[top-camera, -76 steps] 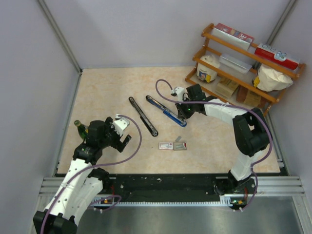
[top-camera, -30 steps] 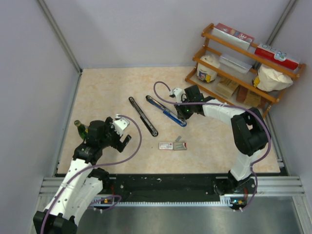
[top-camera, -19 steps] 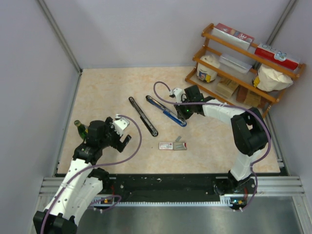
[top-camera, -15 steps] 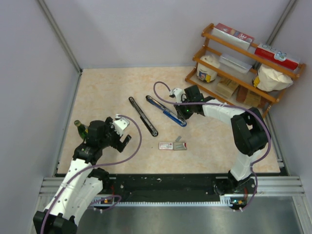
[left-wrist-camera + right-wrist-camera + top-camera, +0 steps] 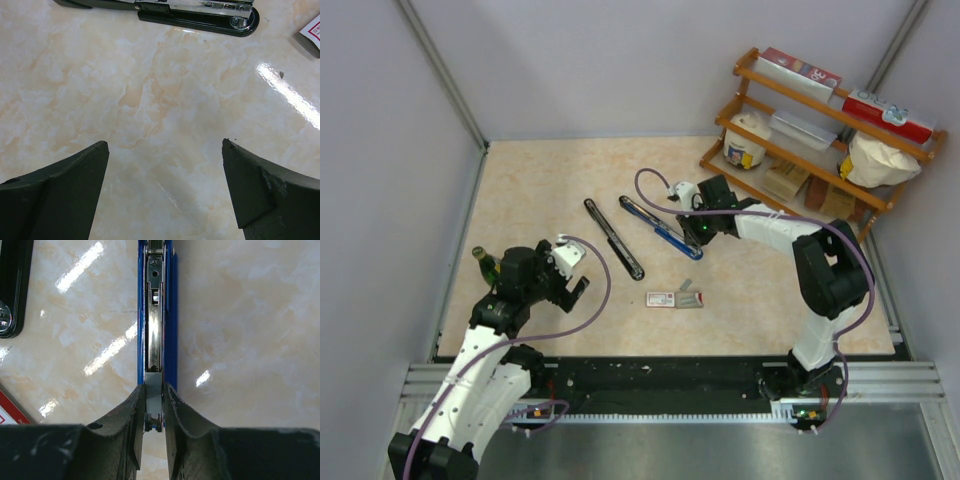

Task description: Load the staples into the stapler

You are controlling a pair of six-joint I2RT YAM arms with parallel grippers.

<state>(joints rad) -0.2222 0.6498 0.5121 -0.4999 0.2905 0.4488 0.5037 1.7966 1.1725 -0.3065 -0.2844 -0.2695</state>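
One change: right hand (image 5: 153,392) slackening astride open blue stapler (image 5: 171,315) rail, grip uncertain; left hand (image 5: 165,145) wide, empty; staples (image 5: 691,297) in the rail.

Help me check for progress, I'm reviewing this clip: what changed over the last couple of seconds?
The right arm drifted slightly left at the elbow; the right pincer stayed closed narrowly around the metal rail of the blue stapler. The open left pincer, black stapler and staples box did not move.
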